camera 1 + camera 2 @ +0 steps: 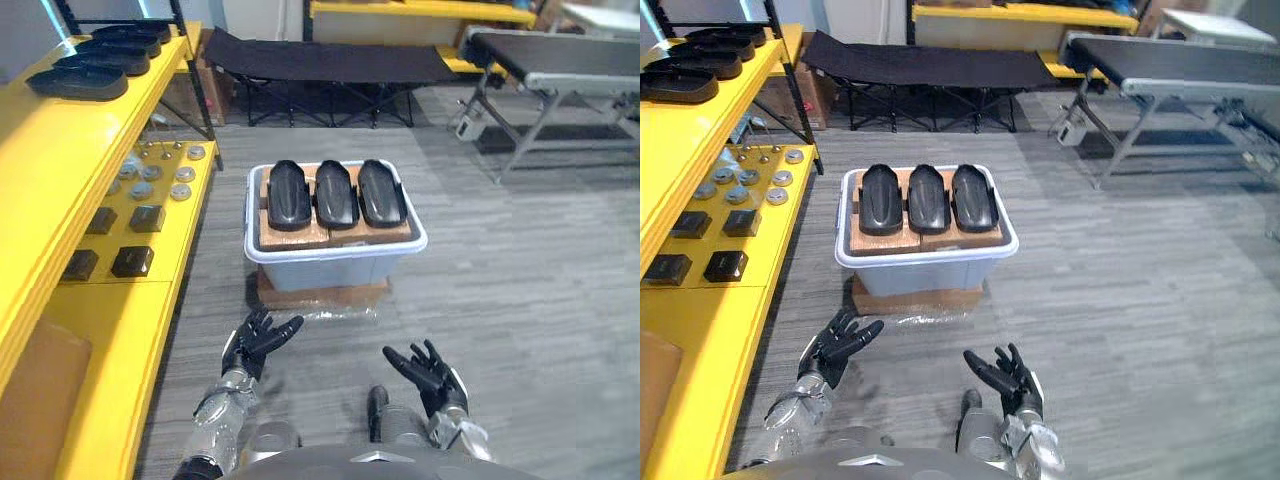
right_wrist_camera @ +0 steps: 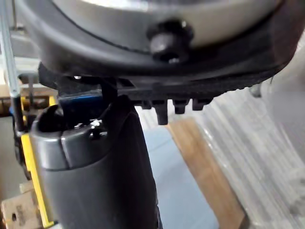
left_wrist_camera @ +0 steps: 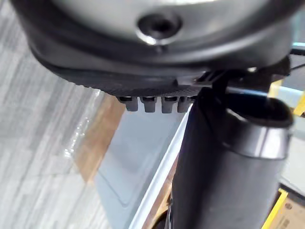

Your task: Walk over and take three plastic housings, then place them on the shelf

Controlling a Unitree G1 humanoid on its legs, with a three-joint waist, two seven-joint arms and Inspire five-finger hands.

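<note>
1. We are standing in front of a grey bin with a white rim. It is sitting on a brown board on the grey floor.

2. The three plastic housings are lying side by side on cardboard slabs across the top of the bin. They are black, long and rounded, and neighbours are touching or nearly touching. Neither hand is touching them.

3. We are holding the left hand low in front of the bin, near its left front corner and apart from it. Its fingers are spreading out, relaxed and straight, and are gripping nothing.

4. We are holding the right hand lower and further right, well short of the bin. Its fingers are likewise spreading apart and are empty.

5. In the left wrist view the bin wall is showing just past the left hand's thumb.

6. The yellow shelf is running along our left side.
   - On its upper level, a row of similar black housings is lying.
   - On its lower level, round metal discs and small black blocks are resting.

7. Beyond the bin, a black folding cot is standing, and a conveyor is standing at the far right
</note>
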